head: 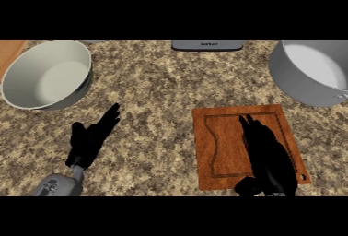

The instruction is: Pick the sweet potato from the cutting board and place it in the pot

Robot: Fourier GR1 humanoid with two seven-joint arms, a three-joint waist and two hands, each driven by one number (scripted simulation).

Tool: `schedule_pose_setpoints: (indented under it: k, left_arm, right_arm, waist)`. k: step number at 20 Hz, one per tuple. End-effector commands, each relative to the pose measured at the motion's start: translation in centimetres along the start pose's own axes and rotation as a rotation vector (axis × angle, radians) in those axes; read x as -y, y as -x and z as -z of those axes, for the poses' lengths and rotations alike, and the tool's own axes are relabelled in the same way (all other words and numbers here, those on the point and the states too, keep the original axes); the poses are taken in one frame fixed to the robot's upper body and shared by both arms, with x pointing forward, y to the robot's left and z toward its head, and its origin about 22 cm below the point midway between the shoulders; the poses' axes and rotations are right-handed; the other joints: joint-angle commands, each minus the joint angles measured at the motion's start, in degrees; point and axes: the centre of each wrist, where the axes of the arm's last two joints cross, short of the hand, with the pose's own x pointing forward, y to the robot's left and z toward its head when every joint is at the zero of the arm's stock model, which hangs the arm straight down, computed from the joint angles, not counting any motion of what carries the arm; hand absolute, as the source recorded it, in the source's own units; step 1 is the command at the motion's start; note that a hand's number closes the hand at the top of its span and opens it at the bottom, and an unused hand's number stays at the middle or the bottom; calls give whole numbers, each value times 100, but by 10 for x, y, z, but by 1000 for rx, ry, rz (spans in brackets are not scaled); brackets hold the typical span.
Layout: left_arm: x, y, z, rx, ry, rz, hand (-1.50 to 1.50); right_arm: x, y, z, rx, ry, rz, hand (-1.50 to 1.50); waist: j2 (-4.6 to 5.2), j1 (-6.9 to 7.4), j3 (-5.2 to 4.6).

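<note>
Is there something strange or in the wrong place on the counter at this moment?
Nothing looks spilled or damaged. One odd point: no sweet potato shows on the cutting board. The right hand lies over it and may hide it. The pot and the bowl stand upright; the left hand rests open.

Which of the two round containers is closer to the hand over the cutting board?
The grey metal pot at the counter's upper right, beyond the wooden cutting board. The white bowl sits far off at upper left.

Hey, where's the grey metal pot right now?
In the head view, the grey metal pot sits at the counter's far right, cut off by the edge, just beyond the brown wooden cutting board that lies under the right hand.
</note>
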Motion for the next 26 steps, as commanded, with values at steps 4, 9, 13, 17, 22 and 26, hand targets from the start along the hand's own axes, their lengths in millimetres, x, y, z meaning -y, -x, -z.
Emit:
schedule_pose_setpoints:
  k: [4,9,13,17,22,26]
  left_arm:
    - [9,7,-14,-14,20,4,0]
    - [-5,11,-11,-12,0,7,0]
    - [0,6,-1,-6,13,15,0]
    - [9,15,-8,-10,13,11,0]
    - [-11,-4,5,-4,-3,-2,0]
    - [15,14,12,7,2,-13,0]
  right_arm:
    - [26,30,6,33,65,-2,-150]
    - [5,45,-5,82,11,92,-150]
    - [29,43,1,145,-17,227,-150]
    - [2,76,12,160,-22,344,-150]
    - [-12,87,9,117,-46,386,-150]
    - [-36,88,45,122,-78,442,-150]
  waist:
    - [-3,5,-2]
    - [-1,-1,-2]
    - [4,-8,-3]
    - [8,0,0]
    - [3,-16,-2]
    - [16,4,-2]
